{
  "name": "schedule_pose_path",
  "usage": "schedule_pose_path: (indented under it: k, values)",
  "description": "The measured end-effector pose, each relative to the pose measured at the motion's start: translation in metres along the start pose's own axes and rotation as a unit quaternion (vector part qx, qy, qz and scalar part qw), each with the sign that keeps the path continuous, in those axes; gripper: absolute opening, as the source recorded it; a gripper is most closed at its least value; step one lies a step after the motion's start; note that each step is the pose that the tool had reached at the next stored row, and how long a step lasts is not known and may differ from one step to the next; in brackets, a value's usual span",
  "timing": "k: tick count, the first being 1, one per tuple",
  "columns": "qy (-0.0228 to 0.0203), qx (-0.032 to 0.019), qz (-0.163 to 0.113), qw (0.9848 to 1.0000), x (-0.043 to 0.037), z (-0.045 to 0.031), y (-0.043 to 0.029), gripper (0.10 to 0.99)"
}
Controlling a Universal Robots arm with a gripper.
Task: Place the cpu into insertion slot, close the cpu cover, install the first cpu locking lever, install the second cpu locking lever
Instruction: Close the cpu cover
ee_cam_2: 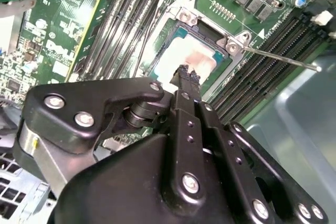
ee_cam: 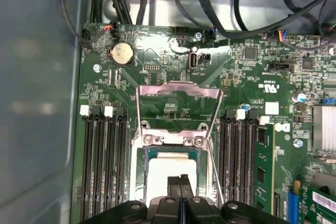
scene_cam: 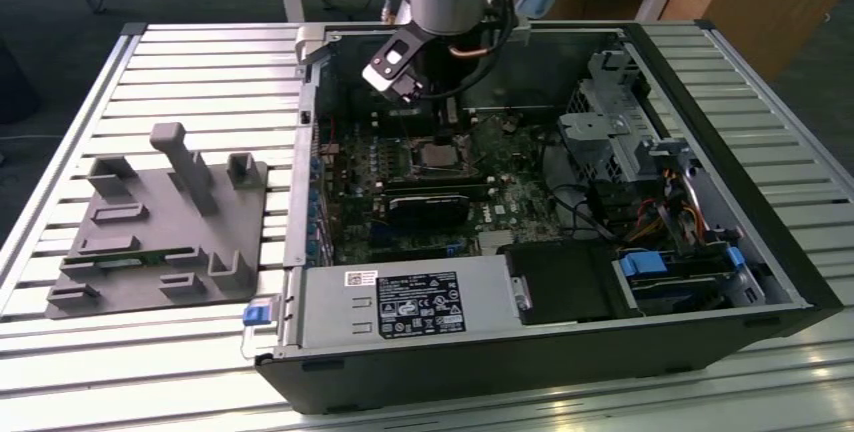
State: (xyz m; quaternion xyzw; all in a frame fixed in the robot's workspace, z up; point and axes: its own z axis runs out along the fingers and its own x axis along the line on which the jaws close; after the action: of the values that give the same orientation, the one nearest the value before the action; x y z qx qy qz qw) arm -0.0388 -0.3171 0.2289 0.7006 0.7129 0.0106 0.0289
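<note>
Already the cpu (ee_cam: 157,174) was seated in the insertion slot (ee_cam: 138,174), and its pale metal top was seen in both wrist views. The gripper (ee_cam: 180,181) was held directly over the chip, its fingers pressed together with nothing clamped between them. Whether the tips touched the metal could not be told. The cpu cover (ee_cam: 178,89) was swung open, away from the chip, and the green board was seen through its window. A thin locking lever (ee_cam_2: 278,59) was left unlatched, standing out from a corner of the socket over the memory slots (ee_cam: 102,166). In the exterior view the arm was seen reaching down from the upper middle of the frame into the open computer case (scene_cam: 534,362). The case was laid on a slatted table (scene_cam: 200,62), and a grey fixture (scene_cam: 160,222) was set at the exterior view's left.
</note>
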Motion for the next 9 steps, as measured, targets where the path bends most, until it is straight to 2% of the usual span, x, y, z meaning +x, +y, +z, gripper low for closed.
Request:
schedule_pose_path:
  k: [4, 9]
  values:
    - [0.0, 0.0, 0.0, 1.0, -0.0003, -0.0103, 0.0004, 0.106]
    - [0.0004, 0.0, 0.0, 1.0, -0.0008, -0.0294, 0.0012, 0.106]
